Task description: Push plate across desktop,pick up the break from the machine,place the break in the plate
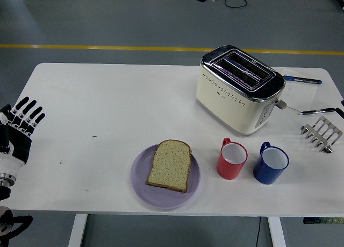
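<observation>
A slice of bread [170, 164] lies flat on the lilac plate [139, 181] near the table's front edge, at its middle. Behind and to the right stands the cream and chrome toaster [239, 91], its two slots showing nothing sticking out. My left hand [22, 118] hovers at the table's far left edge, fingers spread and holding nothing, well clear of the plate. Of my right hand only a dark tip [341, 111] shows at the right edge of the picture.
A red mug [231, 159] and a blue mug [270, 163] stand just right of the plate. A metal toast rack [322, 132], a silver utensil [314, 112] and a blue pen [302, 79] lie at the right end of the table.
</observation>
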You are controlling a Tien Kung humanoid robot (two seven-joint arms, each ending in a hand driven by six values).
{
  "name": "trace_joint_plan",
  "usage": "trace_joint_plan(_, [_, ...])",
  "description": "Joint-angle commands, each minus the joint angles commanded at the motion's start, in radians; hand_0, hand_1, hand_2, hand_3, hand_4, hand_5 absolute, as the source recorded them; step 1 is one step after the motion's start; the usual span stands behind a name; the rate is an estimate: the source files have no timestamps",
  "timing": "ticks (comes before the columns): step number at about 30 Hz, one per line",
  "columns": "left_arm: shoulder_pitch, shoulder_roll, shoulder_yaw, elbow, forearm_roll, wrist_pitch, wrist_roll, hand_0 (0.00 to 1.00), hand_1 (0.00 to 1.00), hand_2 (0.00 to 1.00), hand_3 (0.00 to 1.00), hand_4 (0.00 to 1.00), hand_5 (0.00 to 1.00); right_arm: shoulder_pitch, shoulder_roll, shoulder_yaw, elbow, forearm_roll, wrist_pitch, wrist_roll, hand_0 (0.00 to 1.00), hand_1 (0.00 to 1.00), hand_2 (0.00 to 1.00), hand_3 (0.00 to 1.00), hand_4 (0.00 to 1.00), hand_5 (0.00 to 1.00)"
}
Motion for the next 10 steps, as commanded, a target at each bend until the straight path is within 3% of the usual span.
trace_joint_plan(10, [-0.006,-0.002,-0.001,0.012,-0.003,-0.01,0.008,0.808,0.804,0.83,0.792,0.519,0.998,0.007,-0.003,0.003,0.022,0.065,0.01,-0.016,0.706,0.677,0.698,0.682,0.503,0.513])
